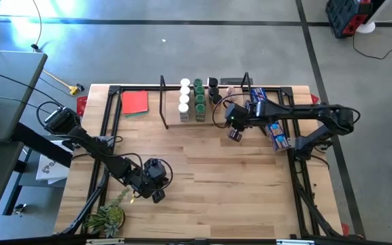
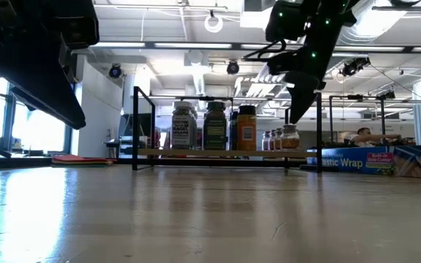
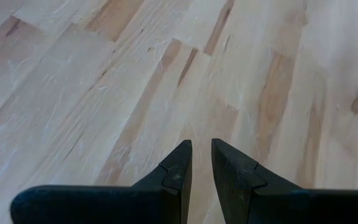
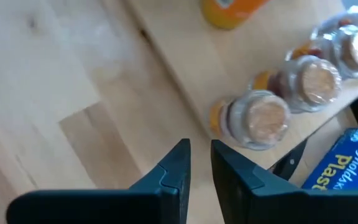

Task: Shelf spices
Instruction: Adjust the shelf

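While the left gripper (image 1: 156, 196) hangs over bare wood near the front left of the table (image 1: 237, 184), its two fingers (image 3: 178, 168) stand nearly together with only a thin slit between them and nothing in it. A green plant (image 1: 107, 218) sits just beside it at the near left corner.

The right gripper (image 1: 235, 135) hovers just in front of the shelf (image 1: 182, 119), on the shelf's right side at the far edge of the table. Its fingers (image 4: 174, 167) are likewise drawn almost together and grasp nothing; bare table shows through the narrow gap.

The spices (image 1: 191, 100) stand on the shelf's wooden board in short rows: white-topped jars on the left, green-topped ones next, dark-topped ones further right. In the low view three bigger jars (image 2: 214, 126) stand side by side in the middle of the board, with several smaller jars (image 2: 280, 137) clustered to their right. The right wrist view shows small clear-topped jars (image 4: 261, 119) with brownish contents lined along the board's edge, near that gripper but not touching it.

A long blue box (image 1: 271, 119) lies right of the shelf, under the right arm. A flat red square (image 1: 135, 102) lies left of the shelf.
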